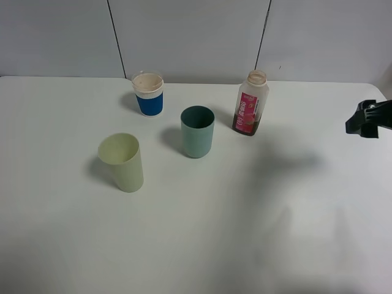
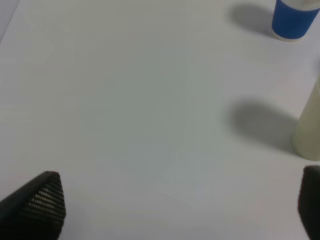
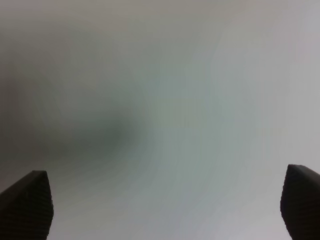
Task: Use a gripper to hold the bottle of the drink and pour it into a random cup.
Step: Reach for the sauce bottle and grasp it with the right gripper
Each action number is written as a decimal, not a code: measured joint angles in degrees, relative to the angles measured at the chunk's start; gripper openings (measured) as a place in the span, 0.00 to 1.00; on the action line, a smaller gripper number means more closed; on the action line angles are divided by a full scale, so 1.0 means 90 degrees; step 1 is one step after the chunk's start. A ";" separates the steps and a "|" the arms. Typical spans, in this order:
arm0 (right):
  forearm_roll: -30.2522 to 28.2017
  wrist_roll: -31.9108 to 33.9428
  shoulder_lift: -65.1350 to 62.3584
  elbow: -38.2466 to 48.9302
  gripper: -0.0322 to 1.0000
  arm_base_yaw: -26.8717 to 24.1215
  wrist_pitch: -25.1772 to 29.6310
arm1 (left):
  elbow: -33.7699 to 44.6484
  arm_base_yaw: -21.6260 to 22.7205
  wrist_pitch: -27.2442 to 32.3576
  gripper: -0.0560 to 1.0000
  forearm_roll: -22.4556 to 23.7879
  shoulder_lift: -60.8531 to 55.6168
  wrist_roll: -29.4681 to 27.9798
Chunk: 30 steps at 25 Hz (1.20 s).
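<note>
The bottle of the drink (image 1: 250, 103) stands upright and capless at the back right of the white table (image 1: 202, 233), with a pink-red label and brown liquid. To its left and a bit nearer stands the teal cup (image 1: 197, 131), upright and dark inside. My right gripper (image 1: 359, 122) shows at the right edge, well right of the bottle and apart from it; the right wrist view has the right gripper (image 3: 165, 207) open over bare table. In its own wrist view my left gripper (image 2: 175, 210) is open and holds nothing. The exterior view does not include it.
A pale yellow-green tumbler (image 1: 122, 162) stands front left of the teal cup, and its side shows as the yellow-green tumbler (image 2: 310, 125). A blue-banded paper cup (image 1: 148, 94) sits at the back, seen from the left wrist as the paper cup (image 2: 295, 17).
</note>
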 joint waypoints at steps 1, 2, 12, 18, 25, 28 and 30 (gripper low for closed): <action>0.0000 -0.0044 0.0165 0.0000 0.90 0.0000 -0.0163 | 0.0000 0.0000 0.0000 0.93 0.0000 0.0000 0.0000; 0.0000 -0.0099 0.0350 0.0000 0.90 0.0000 -0.0320 | 0.0000 0.0000 0.0000 0.93 0.0000 0.0000 0.0000; -0.0466 -0.0151 0.2035 0.0047 0.90 0.0702 -0.2389 | 0.0000 0.0000 0.0000 0.93 0.0000 0.0000 0.0000; -0.1608 0.0552 0.3162 0.0047 0.90 0.0961 -0.3513 | 0.0000 0.0000 0.0000 0.93 0.0000 0.0000 0.0000; -0.3747 0.2062 0.3895 0.0049 0.90 0.0968 -0.5238 | 0.0000 0.0000 0.0000 0.93 0.0000 0.0000 0.0000; -0.3909 0.2143 0.4032 0.0049 0.90 0.0969 -0.5952 | 0.0000 0.0000 0.0000 0.93 0.0000 0.0000 0.0000; -0.3909 0.2129 0.4112 0.0014 0.90 0.0969 -0.6228 | 0.0000 0.0000 0.0000 0.93 0.0000 0.0000 0.0000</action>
